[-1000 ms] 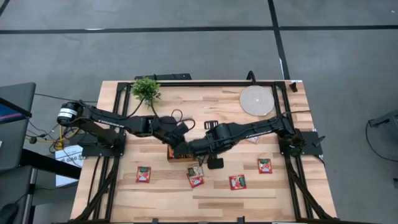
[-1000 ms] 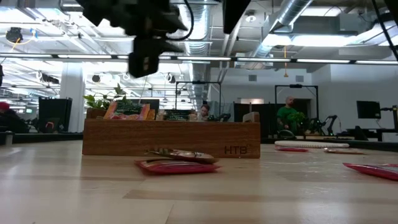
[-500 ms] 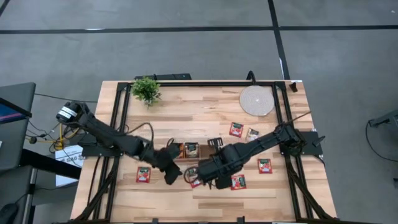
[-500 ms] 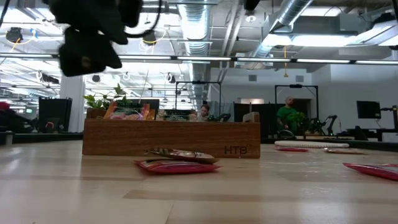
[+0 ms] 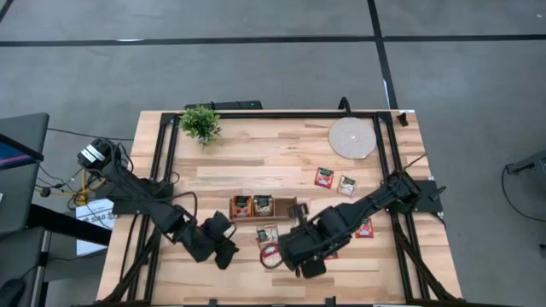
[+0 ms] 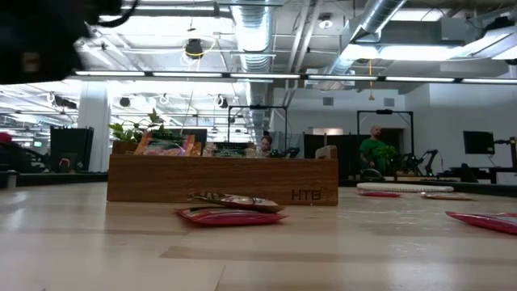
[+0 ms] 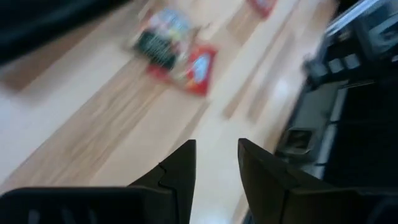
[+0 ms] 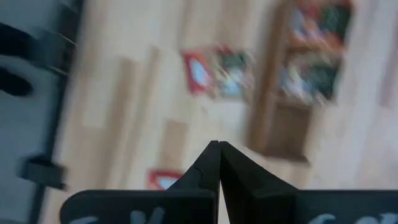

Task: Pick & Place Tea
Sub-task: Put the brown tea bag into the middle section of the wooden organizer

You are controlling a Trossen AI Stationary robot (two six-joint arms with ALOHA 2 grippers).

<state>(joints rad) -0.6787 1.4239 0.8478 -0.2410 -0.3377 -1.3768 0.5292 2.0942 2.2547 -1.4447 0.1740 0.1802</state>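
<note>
From above, our left gripper [image 5: 223, 252] and right gripper [image 5: 309, 266] hang near the table's front edge, flanking two overlapped tea sachets [image 5: 268, 244] just before the wooden tray [image 5: 290, 207], which already holds some.

At table height, that loose pair [image 6: 230, 208] lies flat before the tray [image 6: 222, 179].

Left wrist: fingers [image 7: 180, 171] parted, empty, sachets [image 7: 176, 52] ahead.

Right wrist: fingers [image 8: 208, 165] pressed together on nothing, apparently between picks.
</note>
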